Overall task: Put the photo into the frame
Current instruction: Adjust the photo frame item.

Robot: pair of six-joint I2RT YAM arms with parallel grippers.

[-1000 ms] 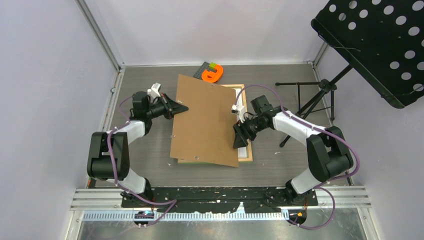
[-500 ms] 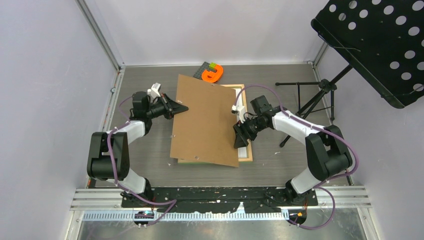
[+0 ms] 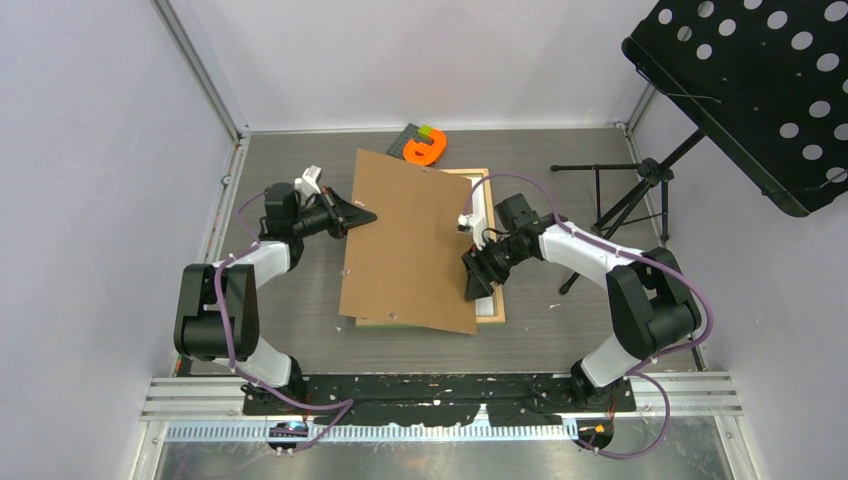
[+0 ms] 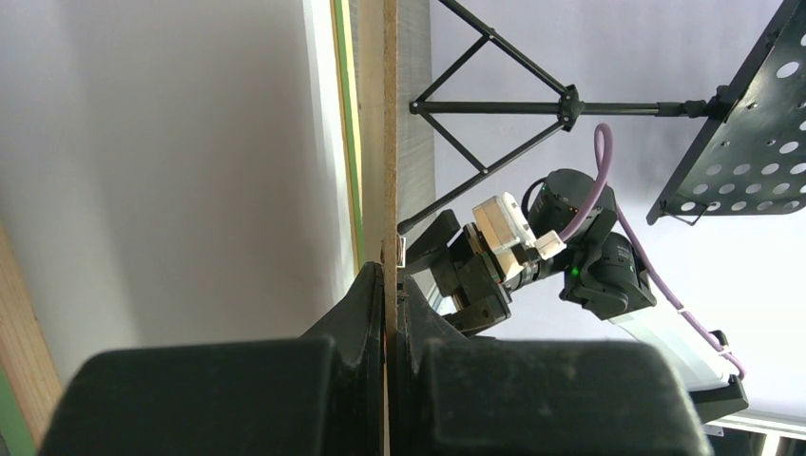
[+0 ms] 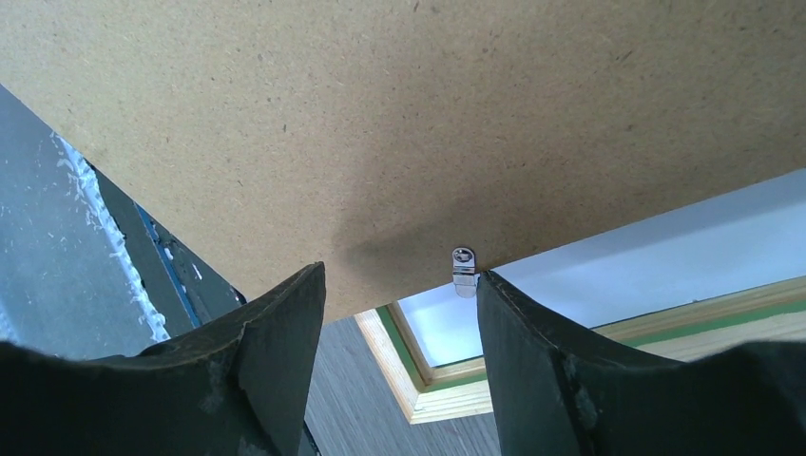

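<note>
frame (image 5: 432, 391) under board (image 5: 399, 114); below right gripper (image 5: 399, 277)

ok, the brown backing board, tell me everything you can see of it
The backing board is a thin, flat rectangle of plain brown fibreboard with a small metal clip at its right edge. It sits skewed over the frame, left edge raised clear of it. The left gripper is shut on its left edge; the open right gripper sits at the clip, no contact visible.

walls (image 3: 90, 150): pale lilac | tabletop (image 3: 420, 352): grey woodgrain | right: black perforated music stand (image 3: 735, 95)
</note>
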